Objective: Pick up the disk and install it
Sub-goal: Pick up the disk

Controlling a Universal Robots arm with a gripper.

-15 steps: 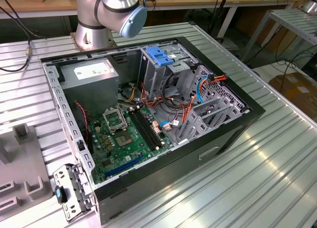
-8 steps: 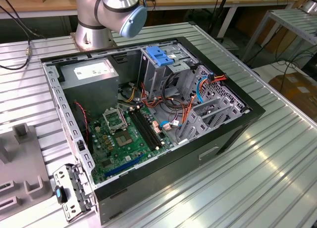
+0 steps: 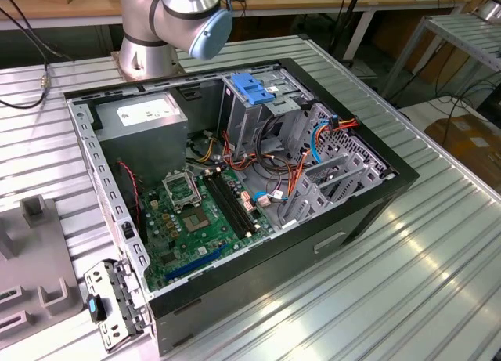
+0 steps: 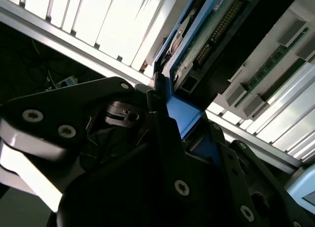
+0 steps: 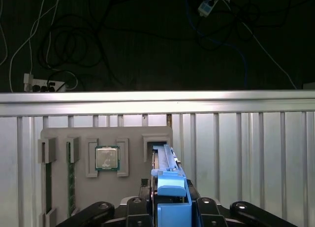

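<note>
**Black fingers clamped on the disk's blue rail**

Black metal links of the gripper (image 5: 171, 210), bolted with round-headed screws, lie closest in both wrist views. Its fingers (image 4: 165, 138) press from either side on the disk (image 5: 166, 170), closed on the blue plastic rail (image 4: 183, 111). In the first wrist view the disk stands on edge, thin and straight, reaching from the fingers toward a square recess in the grey tray (image 5: 133, 187). Whether its far end rests in that recess cannot be told. The second wrist view shows the disk's green circuit board (image 4: 211, 27) with a row of connector pins.

Moulded pockets in the tray hold a square processor chip (image 5: 107, 158) with a dull metal lid. Green memory sticks (image 5: 71, 180) sit in narrow slots. The tray lies close to the edge rail of the bench (image 5: 246, 158), whose ribbed aluminium slats run bare beside it.

In the exterior view the open computer case (image 3: 344, 220) sits mid-bench, with wide slats free toward the exterior view's right edge. Inside are a green motherboard (image 3: 196, 220), a light-blue bracket (image 3: 252, 88) atop the drive cage (image 3: 274, 122), and a grey power supply (image 3: 145, 118) whose white label is too small to read.
</note>
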